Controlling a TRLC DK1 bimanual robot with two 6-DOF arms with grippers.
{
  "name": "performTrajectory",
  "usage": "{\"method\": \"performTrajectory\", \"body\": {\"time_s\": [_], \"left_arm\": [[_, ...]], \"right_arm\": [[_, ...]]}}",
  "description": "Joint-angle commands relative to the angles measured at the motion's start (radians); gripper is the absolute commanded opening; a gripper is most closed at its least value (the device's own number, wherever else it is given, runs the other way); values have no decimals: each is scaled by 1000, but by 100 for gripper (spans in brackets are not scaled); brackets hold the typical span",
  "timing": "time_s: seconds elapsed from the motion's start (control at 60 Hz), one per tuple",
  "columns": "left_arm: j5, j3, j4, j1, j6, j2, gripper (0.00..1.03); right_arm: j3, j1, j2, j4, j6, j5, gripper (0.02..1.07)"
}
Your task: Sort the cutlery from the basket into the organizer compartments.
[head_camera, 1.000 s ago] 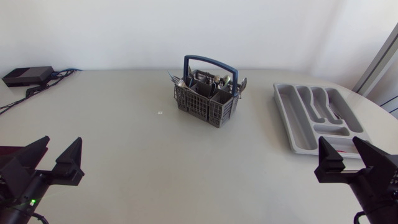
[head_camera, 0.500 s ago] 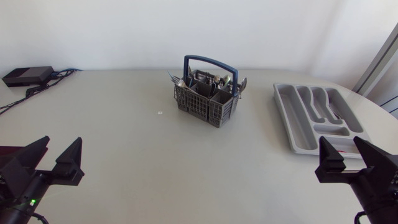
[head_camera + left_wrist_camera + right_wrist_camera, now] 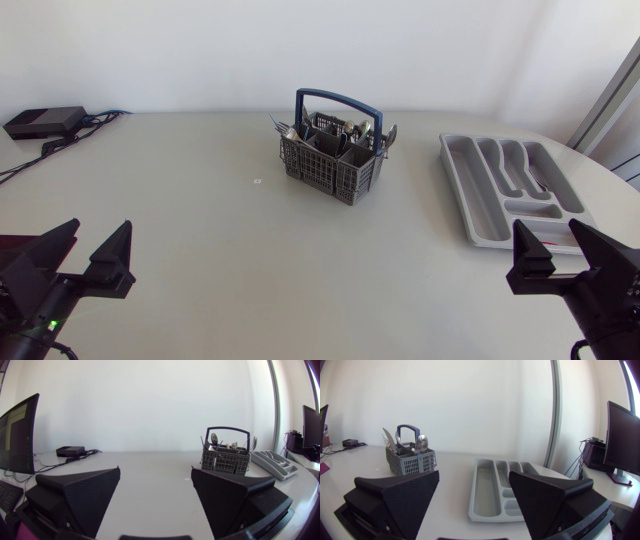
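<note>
1. The basket (image 3: 331,160), grey with a blue handle, stands upright at the far middle of the surface (image 3: 200,230).
2. Its compartments hold the cutlery (image 3: 345,128), upright, with spoon bowls and handles showing above the rim. Single pieces are hard to tell apart.
3. The organizer (image 3: 505,190), a grey tray with long compartments and a few short ones, lies flat on the right side of the surface, well apart from the basket.
4. The left end effector (image 3: 98,228) sits at the near left, its fingers spread wide with nothing between them, well apart from the basket.
5. The right end effector (image 3: 548,226) sits at the near right, fingers likewise spread wide and holding nothing, just beside the organizer's near end.
6. In the right wrist view the organizer lies ahead of the spread fingers, with the basket farther off beside it.
7. A black box (image 3: 45,122) with cables (image 3: 100,118) rests at the far left corner, and a small mark (image 3: 257,181) shows on the surface near the basket.
</note>
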Motion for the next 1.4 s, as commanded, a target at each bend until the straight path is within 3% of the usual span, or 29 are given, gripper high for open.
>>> {"method": "performTrajectory", "body": {"time_s": [0.0,1.383], "left_arm": [[-5,-20,16,-4,-22,-6,98],[-5,-20,16,-4,-22,-6,98]], "right_arm": [[-21,12,-5,15,13,-2,102],[-20,52,0,17,52,3,102]]}}
